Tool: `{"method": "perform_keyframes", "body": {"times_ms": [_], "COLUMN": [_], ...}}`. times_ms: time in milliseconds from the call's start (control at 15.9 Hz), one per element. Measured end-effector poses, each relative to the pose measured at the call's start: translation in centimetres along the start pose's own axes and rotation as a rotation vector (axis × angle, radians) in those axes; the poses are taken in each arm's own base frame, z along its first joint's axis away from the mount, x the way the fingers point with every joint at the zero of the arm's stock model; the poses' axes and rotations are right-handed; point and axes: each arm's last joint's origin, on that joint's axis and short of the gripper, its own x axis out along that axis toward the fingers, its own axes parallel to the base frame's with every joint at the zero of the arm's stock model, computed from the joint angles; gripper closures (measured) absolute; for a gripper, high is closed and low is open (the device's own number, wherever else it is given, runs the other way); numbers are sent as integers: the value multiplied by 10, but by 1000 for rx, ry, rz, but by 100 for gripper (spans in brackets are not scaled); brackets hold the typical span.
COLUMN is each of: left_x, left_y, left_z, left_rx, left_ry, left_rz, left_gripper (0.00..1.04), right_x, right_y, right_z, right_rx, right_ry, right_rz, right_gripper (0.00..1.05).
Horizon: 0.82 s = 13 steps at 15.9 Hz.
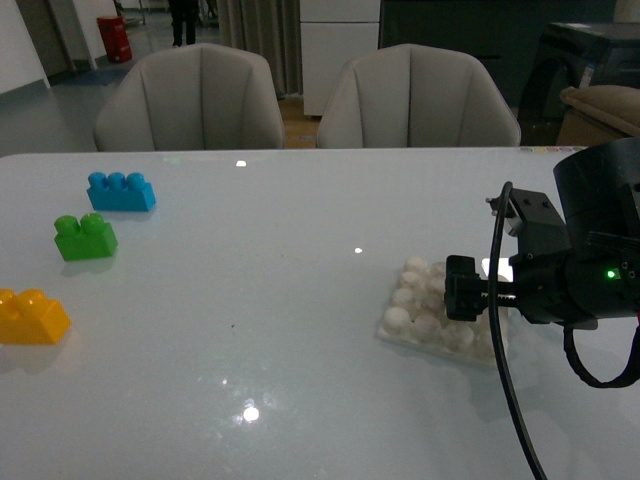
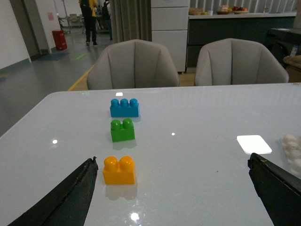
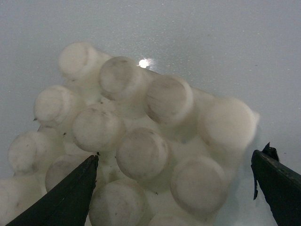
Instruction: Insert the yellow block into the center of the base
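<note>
The yellow block (image 1: 32, 316) lies at the table's near left; in the left wrist view the same yellow block (image 2: 119, 170) sits just inside one finger (image 2: 70, 197) of my open left gripper (image 2: 172, 160), not touching it. The left gripper is out of the front view. The white studded base (image 1: 420, 310) lies right of centre. My right gripper (image 1: 458, 288) hovers over its right part, open. Up close, the base (image 3: 117, 77) fills the right wrist view, its studs spreading between and beyond the wide-apart fingertips of that gripper (image 3: 175, 157). Nothing is held.
A green two-stud brick (image 1: 85, 237) and a blue three-stud brick (image 1: 121, 191) lie in a row behind the yellow one. A white square (image 2: 254, 144) of reflected light shows near the base (image 2: 292, 148). Two grey chairs (image 1: 190, 100) stand at the table's far edge.
</note>
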Motion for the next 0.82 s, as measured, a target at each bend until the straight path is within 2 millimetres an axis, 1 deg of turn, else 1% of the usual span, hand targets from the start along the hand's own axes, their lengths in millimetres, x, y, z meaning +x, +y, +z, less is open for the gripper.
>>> {"method": "perform_keyframes", "body": {"times_ms": [502, 564, 627, 815], "left_x": [0, 0, 0, 0], "left_y": [0, 0, 0, 0], "left_z": [0, 0, 0, 0], "left_rx": [0, 0, 0, 0], "left_ry": [0, 0, 0, 0], "left_rz": [0, 0, 0, 0], "left_gripper": [7, 7, 7, 7], "right_x": [10, 14, 21, 29], "right_y": [21, 34, 56, 71], "right_z": [6, 8, 8, 13], "right_rx": [-4, 3, 3, 10], "right_ry": [9, 14, 21, 28], "right_rz": [21, 39, 70, 81], "right_gripper": [6, 6, 6, 6]}}
